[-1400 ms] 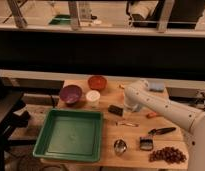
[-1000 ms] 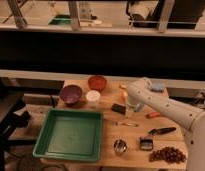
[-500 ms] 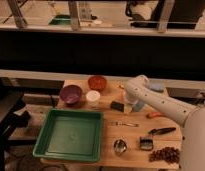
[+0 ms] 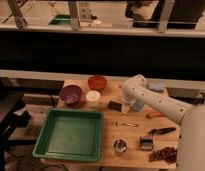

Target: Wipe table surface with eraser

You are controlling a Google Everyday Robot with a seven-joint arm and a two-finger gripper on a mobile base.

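From the one camera view, my end effector (image 4: 128,102) hangs low over the back half of the bench (image 4: 129,135), below the bent white arm that reaches in from the picture's right. It is closed.

The eraser (image 4: 115,105) is held by my end effector, toward the picture's left and slightly nearer the camera. I judge they are already in contact. Its long axis runs roughly across the bench, a little slanted. My next move therefore looks like wiping the wood with the eraser.

The bare wood open for wiping is the strip in front of the eraser, between the green tray (image 4: 42,134) and the black-handled tool (image 4: 161,131). A small utensil (image 4: 124,123) lies in that strip and may get dragged along. The purple bowl (image 4: 71,94) stands to the left of the white cup and the red bowl (image 4: 97,82) behind it, well clear. A pale blue block (image 4: 156,87) sits at the far edge behind my arm.

Behind the bench is a dark wall, with railings and a lit room above it.
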